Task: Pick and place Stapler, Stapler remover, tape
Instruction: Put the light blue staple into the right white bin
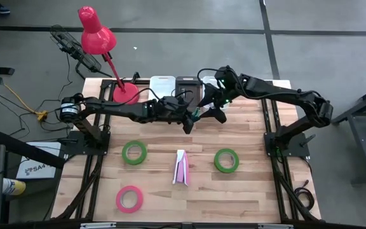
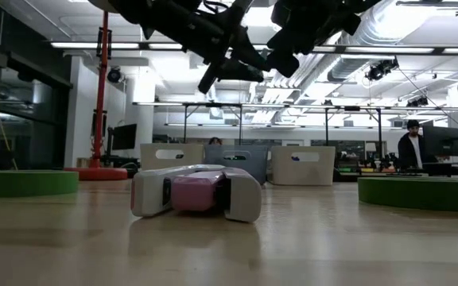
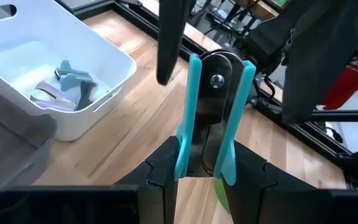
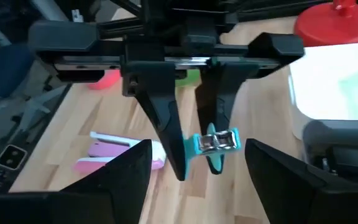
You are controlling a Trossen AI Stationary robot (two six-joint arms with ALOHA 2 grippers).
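Teal-handled staple remover (image 3: 211, 118) is clamped in the left gripper's (image 3: 207, 171) jaws, held above the desk (image 1: 157, 191) near the bins at its far edge. Facing it, the right gripper (image 4: 194, 171) has its jaws apart on either side of the remover, not gripping it. One white bin (image 3: 73, 81) holds another teal remover. On the desk lie the pink-and-white stapler (image 1: 181, 168), two green tape rolls (image 1: 134, 152) (image 1: 226, 160) and a pink roll (image 1: 129, 198).
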